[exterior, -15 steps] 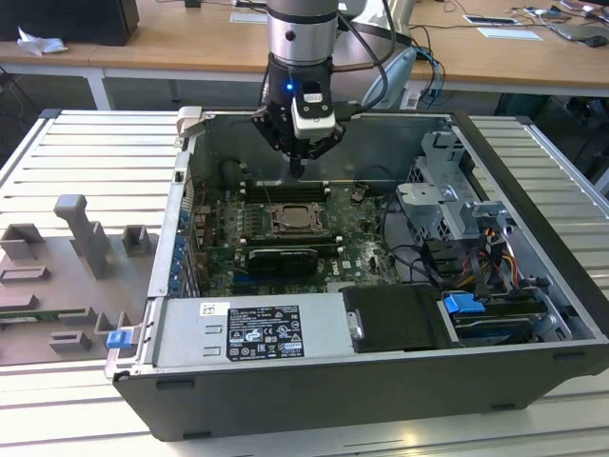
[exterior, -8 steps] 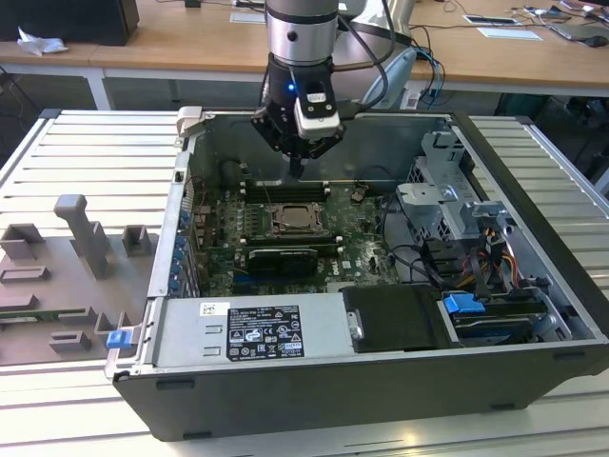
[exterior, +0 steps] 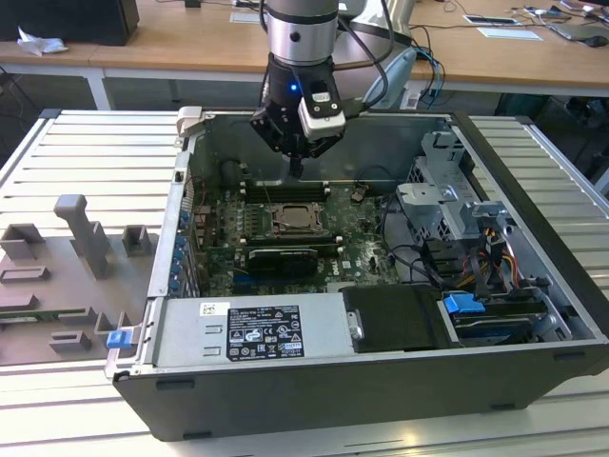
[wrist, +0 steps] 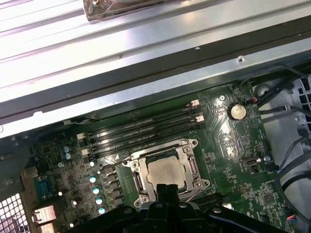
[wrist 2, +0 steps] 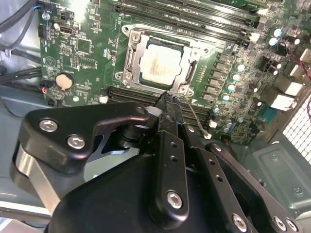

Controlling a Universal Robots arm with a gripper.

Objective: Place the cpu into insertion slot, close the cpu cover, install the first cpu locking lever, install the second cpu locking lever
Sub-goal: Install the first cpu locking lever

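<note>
The cpu (wrist 2: 163, 63) lies flat in the insertion slot (wrist 2: 127, 73) on the green motherboard, its silvery-beige top showing. The silver cpu cover (wrist 2: 192, 73) lies down around the chip's edges. A thin wire locking lever (wrist 2: 195, 115) sticks out loose from the socket's corner by my fingertips. My gripper (wrist 2: 166, 98) hangs just above the socket's edge, shut, with nothing held. In the exterior view the gripper (exterior: 296, 171) points down inside the open case, above the slot (exterior: 292, 221). In the first wrist view the cpu (wrist: 165, 172) sits just past the gripper (wrist: 167, 189).
Long black memory slots (wrist: 146, 127) run beside the socket. A black expansion card (exterior: 281, 259) and the grey power supply box (exterior: 252, 328) lie toward the case front. A drive cage (exterior: 457, 205) with cables is at the exterior view's right. Grey fixtures (exterior: 86, 238) stand outside at its left.
</note>
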